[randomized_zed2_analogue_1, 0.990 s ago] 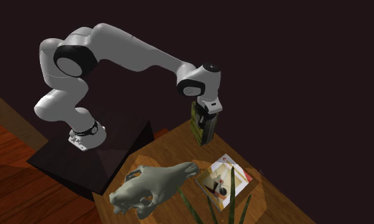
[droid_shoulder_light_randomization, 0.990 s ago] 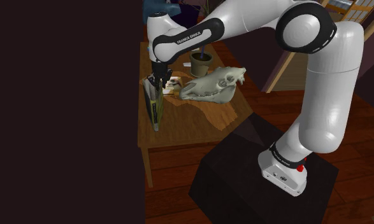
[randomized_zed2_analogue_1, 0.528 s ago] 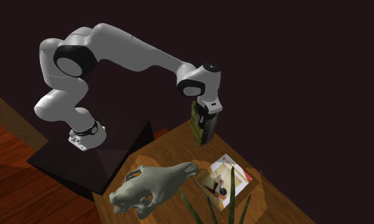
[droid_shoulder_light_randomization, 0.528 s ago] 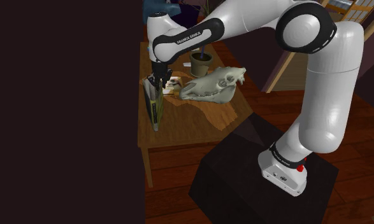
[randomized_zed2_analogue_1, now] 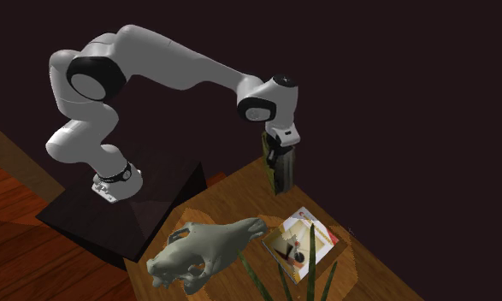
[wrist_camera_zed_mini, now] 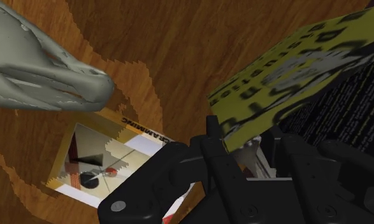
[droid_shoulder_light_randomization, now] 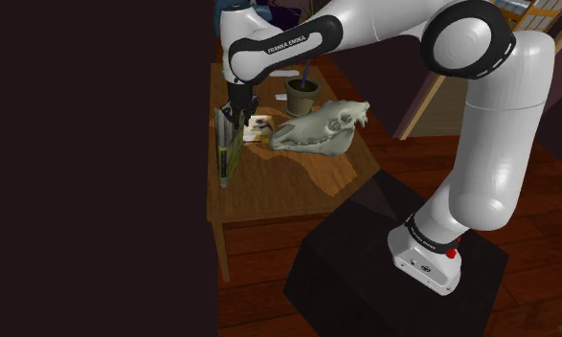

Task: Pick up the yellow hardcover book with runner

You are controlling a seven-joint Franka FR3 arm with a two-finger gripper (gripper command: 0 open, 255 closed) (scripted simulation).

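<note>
Here, gripper (droid_shoulder_light_randomization: 236, 115) clamped on yellow hardcover book (wrist_camera_zed_mini: 287, 70), book hung beneath it, animal skull (droid_shoulder_light_randomization: 322, 124) and flat magazine (wrist_camera_zed_mini: 102, 159) seen beside, wooden table (droid_shoulder_light_randomization: 288, 187) below.

Your wooden table (droid_shoulder_light_randomization: 288, 187) stands on a plank floor (droid_shoulder_light_randomization: 259, 287). A grey animal skull (droid_shoulder_light_randomization: 322, 124) lies on the top, toward the shoulder view's right. Just left of the skull, a thin pale-covered booklet (droid_shoulder_light_randomization: 259, 127) lies flat. Beyond them, near the far edge, stands a dark plant pot (droid_shoulder_light_randomization: 303, 96). A yellow book (droid_shoulder_light_randomization: 226, 153) stands on edge by the table's left edge; you cannot tell whether it touches the top.
</note>
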